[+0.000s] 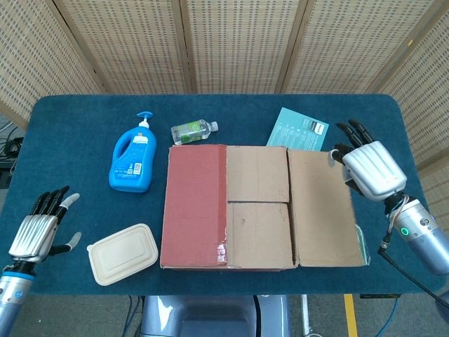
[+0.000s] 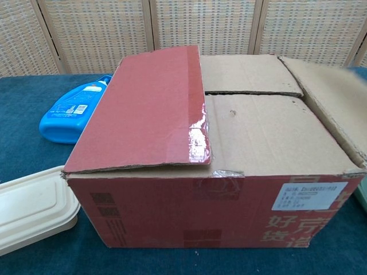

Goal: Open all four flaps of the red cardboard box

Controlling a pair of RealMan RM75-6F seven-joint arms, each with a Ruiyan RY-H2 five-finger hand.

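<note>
Box (image 1: 228, 207) sits mid-table, near the front edge. Left red flap (image 1: 196, 205) lies closed across the left half of the top. Right flap (image 1: 324, 208) is folded out past the box's right edge, brown inside facing up, roughly level; from the chest view it looks slightly raised, but the angle is hard to judge. Two brown inner flaps (image 1: 258, 205) are flat and closed, seam running left-right between them.

Right hand (image 1: 367, 167) is just off the right flap's far corner, fingers mostly closed, grasping nothing; cannot tell if a fingertip touches the flap edge. Left hand (image 1: 38, 228) is over the table's front-left corner, fingers apart, nothing in it, well apart from the box.

Blue detergent bottle (image 1: 132, 158) and small clear bottle (image 1: 192, 130) lie behind-left of the box. Cream lidded container (image 1: 123, 253) is just beside its front-left corner. Teal packet (image 1: 298, 128) lies behind the right flap.
</note>
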